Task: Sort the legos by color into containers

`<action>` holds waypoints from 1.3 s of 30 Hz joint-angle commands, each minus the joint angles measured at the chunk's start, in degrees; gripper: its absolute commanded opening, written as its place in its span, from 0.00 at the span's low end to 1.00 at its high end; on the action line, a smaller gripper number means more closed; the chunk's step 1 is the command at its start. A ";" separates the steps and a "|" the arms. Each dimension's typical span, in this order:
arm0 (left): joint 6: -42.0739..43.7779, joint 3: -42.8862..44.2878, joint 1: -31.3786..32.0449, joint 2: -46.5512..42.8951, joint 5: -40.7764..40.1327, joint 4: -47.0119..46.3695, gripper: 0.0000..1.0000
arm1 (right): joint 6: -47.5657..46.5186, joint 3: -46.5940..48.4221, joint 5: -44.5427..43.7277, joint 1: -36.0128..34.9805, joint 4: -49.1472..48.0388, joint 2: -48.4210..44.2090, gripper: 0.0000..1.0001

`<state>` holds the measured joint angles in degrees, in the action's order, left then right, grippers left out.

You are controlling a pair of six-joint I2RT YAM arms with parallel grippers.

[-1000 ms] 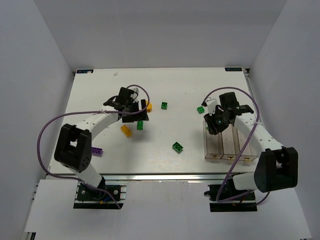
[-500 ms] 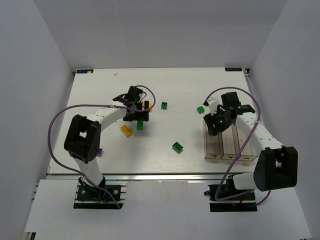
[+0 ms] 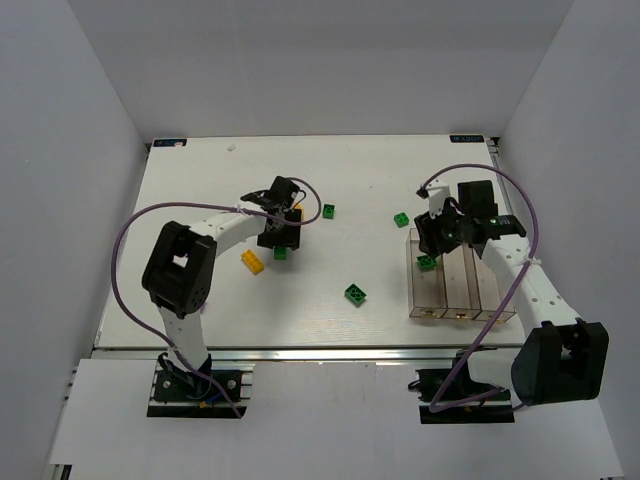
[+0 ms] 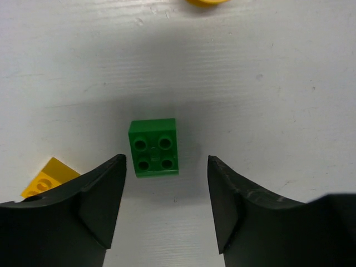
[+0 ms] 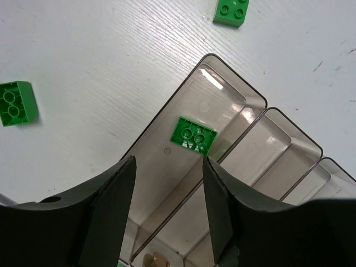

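Top view: the white counter (image 3: 200, 180) lies open between the arms. The left tool (image 3: 281, 238) hangs over a green lego (image 3: 281, 252) mid-counter. The right tool (image 3: 437, 243) hangs over the clear containers (image 3: 468, 300) near the right edge.

Left wrist: fingers spread, closing, with the square studded lego flat between them, touching neither.

Right wrist: fingers spread, empty. A second green lego (image 5: 193, 135) lies in the containers' smooth-walled end compartment.

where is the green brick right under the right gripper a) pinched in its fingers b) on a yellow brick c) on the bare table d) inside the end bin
d: the right wrist view shows the green brick lying inside the end clear bin, with the right gripper open above it.
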<state>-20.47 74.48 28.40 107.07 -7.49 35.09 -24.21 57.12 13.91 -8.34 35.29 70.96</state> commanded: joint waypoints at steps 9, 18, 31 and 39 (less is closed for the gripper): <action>-3.00 0.32 1.83 2.88 -6.04 2.00 0.56 | 2.06 2.64 4.19 0.60 -2.33 -0.64 0.57; -2.21 1.46 3.15 -1.24 2.01 -1.07 0.18 | 4.08 2.73 5.25 0.87 -4.25 -2.66 0.54; -8.79 16.55 16.41 2.88 39.21 -17.68 0.08 | 28.33 5.45 -13.65 5.26 -12.00 -6.35 0.12; -8.27 30.71 19.67 14.03 44.84 -15.76 0.07 | 30.37 3.00 -11.28 7.46 -15.59 -10.92 0.17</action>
<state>-28.36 101.51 47.46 118.30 32.49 18.85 4.29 59.83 2.94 -1.28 24.14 62.30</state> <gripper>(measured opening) 0.467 0.168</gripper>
